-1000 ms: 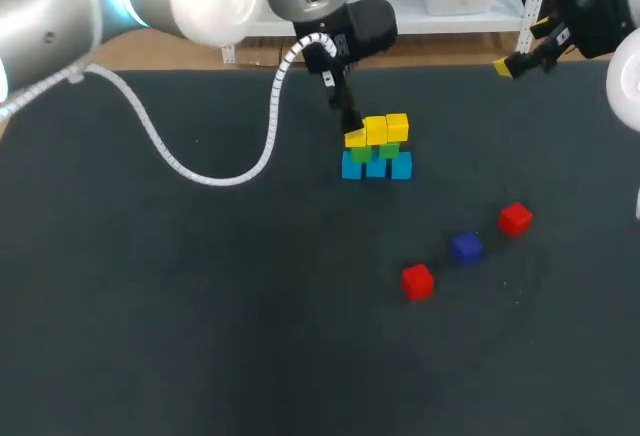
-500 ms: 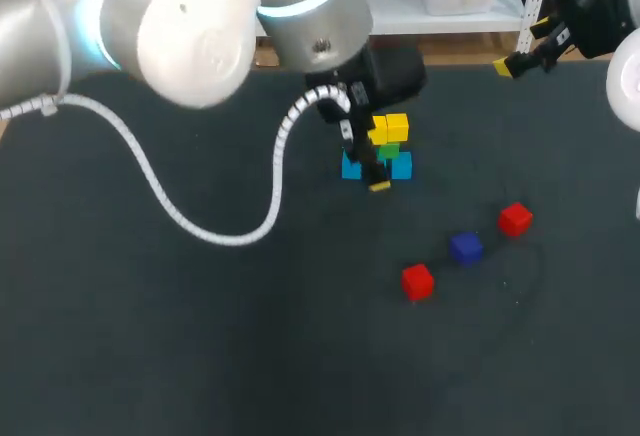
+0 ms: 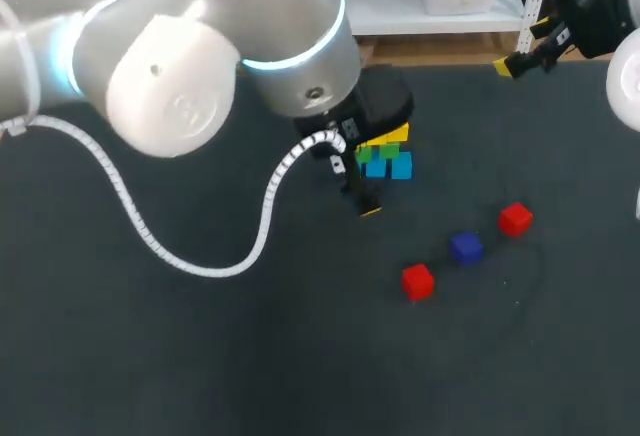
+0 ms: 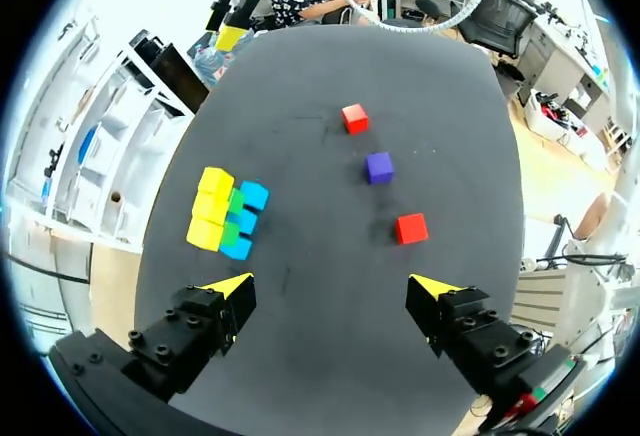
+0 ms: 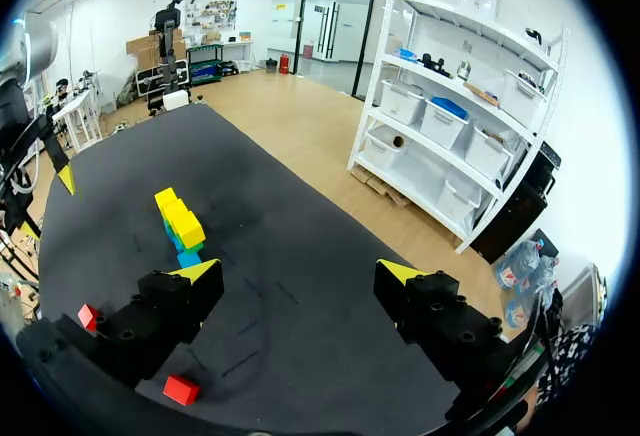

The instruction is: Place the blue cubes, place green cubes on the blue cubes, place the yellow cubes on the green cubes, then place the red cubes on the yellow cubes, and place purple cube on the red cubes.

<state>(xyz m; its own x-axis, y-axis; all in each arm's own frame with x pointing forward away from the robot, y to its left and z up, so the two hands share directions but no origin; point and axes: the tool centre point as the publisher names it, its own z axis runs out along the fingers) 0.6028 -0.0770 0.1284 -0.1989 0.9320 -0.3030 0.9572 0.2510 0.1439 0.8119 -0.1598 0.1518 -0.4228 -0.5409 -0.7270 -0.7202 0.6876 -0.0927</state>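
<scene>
Presently, the stack (image 3: 386, 154) is noted toward the far middle of the table (image 3: 150, 356): blue cubes (image 4: 245, 222) at the base, green cubes (image 4: 232, 218) over them, yellow cubes (image 4: 210, 206) on top; the exact count per layer cannot be told with confidence. Two red cubes are seen loose on the cloth, the near red cube (image 3: 417, 281) and the far red cube (image 3: 515, 218), well apart; the purple cube (image 3: 465, 247) lies between them, touching neither.

The left gripper (image 4: 330, 286) is held wide and empty, above the table just beside the stack on its near side; nothing is touched by its fingers. The right gripper (image 5: 300, 271) is likewise spread wide and empty, parked off by the far right edge, well away from every cube.

The yellow layer is judged complete, so the red step is taken to be in hand. A descent over one red cube is called for next, probably the near one, with the fingers closed on opposite faces; the purple cube close by should be left undisturbed.
</scene>
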